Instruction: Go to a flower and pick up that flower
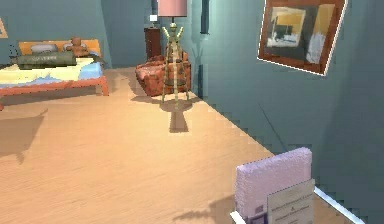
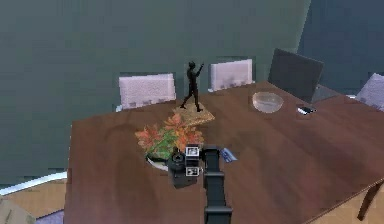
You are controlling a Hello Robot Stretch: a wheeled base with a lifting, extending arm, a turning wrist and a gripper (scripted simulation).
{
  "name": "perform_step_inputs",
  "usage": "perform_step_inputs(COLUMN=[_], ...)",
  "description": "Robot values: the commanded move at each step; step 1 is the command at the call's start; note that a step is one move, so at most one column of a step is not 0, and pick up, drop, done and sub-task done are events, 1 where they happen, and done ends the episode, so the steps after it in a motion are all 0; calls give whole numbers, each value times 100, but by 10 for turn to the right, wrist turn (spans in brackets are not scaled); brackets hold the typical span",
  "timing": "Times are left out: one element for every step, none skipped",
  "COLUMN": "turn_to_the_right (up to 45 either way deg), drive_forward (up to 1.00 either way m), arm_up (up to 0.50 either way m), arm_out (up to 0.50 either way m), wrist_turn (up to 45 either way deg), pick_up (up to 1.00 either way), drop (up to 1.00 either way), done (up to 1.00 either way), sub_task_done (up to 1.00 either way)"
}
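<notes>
A flower (image 2: 168, 134) with orange blooms and green leaves lies in a white dish on the dark wooden table (image 2: 110, 170), left of the table's middle. My arm rises from the bottom edge of the arm side view. Its gripper (image 2: 174, 164) ends right at the flower's near side. The flower rests on the table at the gripper's far end, so I cannot tell whether the gripper holds anything or touches it.
A dark figurine (image 2: 191, 86) stands on a mat behind the flower, with a glass bowl (image 2: 267, 100) and a small flat device (image 2: 305, 109) to its right. Pale chairs (image 2: 147, 89) line the table's far side. Ahead are a bed (image 1: 50, 68), an armchair (image 1: 158, 74), a tripod lamp (image 1: 175, 50), a wall picture (image 1: 298, 32) and a chair back (image 1: 275, 185).
</notes>
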Motion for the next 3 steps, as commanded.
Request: perform_step_inputs(turn_to_the_right=[0,0,0], drive_forward=[0,0,0], arm_up=[0,10,0], arm_out=[0,0,0], wrist_turn=[0,0,0], pick_up=[100,0,0], drop=[0,0,0], done=[0,0,100], sub_task_done=[0,0,0])
